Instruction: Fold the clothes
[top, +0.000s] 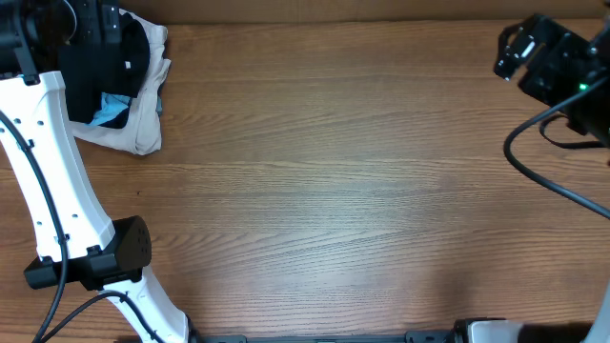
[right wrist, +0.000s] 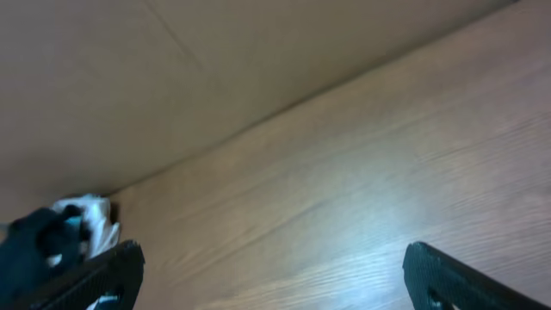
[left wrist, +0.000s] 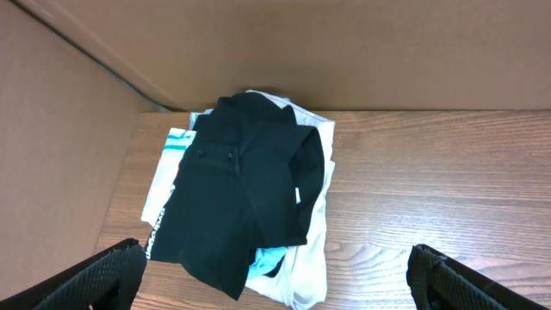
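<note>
The black garment [left wrist: 241, 198] lies crumpled on top of a pile in the table's far left corner, with a small white tag on it. It also shows in the overhead view [top: 100, 71], partly hidden under my left arm. My left gripper [left wrist: 280, 280] is open and empty, hovering high above the pile. My right gripper [right wrist: 275, 275] is open and empty at the far right [top: 510, 52], above bare wood. The pile appears as a dark and white blur at the left of the right wrist view [right wrist: 52, 237].
A beige garment [left wrist: 306, 263] and a light blue printed garment [left wrist: 176, 142] lie under the black one. A brown cardboard wall [left wrist: 362, 52] runs along the back and left of the wooden table [top: 334, 191]. My left arm's white link [top: 52, 171] crosses the left side.
</note>
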Robot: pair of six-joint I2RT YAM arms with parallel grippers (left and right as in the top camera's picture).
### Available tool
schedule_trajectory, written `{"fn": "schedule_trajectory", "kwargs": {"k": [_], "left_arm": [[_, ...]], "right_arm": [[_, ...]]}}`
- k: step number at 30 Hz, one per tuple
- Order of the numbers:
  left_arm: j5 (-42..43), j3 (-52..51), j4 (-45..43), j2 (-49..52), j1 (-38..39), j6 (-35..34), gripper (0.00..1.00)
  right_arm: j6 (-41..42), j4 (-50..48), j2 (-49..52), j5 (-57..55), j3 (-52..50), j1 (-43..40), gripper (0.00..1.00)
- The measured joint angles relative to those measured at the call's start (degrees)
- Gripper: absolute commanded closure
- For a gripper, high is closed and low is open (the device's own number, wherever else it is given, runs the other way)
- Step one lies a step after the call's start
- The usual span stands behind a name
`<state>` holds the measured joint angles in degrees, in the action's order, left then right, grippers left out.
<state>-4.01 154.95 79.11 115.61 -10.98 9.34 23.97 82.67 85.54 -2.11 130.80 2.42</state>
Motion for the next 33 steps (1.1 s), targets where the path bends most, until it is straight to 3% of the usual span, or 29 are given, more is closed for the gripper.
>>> {"fn": "schedule_trajectory", "kwargs": {"k": [6,15,20,27,33], "left_arm": [[0.0,0.0,0.0,0.0,0.0,0.0,0.0],[0.3,0.0,0.0,0.0,0.0,0.0,0.0],[0.4,0.0,0.0,0.0,0.0,0.0,0.0],[0.4,0.0,0.0,0.0,0.0,0.0,0.0],[0.4,0.0,0.1,0.0,0.0,0.0,0.0]], "right_arm": [[0.0,-19.9,-11.6,-2.2,-25.4,0.3,0.0],[0.1,-56.7,-37.6,-1.7,-72.6,0.3,0.0],[0.3,-71.4,-51.6,-1.7,-96.1,0.3,0.0],[1.0,-79.0,-68.6,-1.7,-118.0,0.3,0.0],[1.2,-80.6,-77.7,-1.7,-127.3,0.3,0.0]]}}
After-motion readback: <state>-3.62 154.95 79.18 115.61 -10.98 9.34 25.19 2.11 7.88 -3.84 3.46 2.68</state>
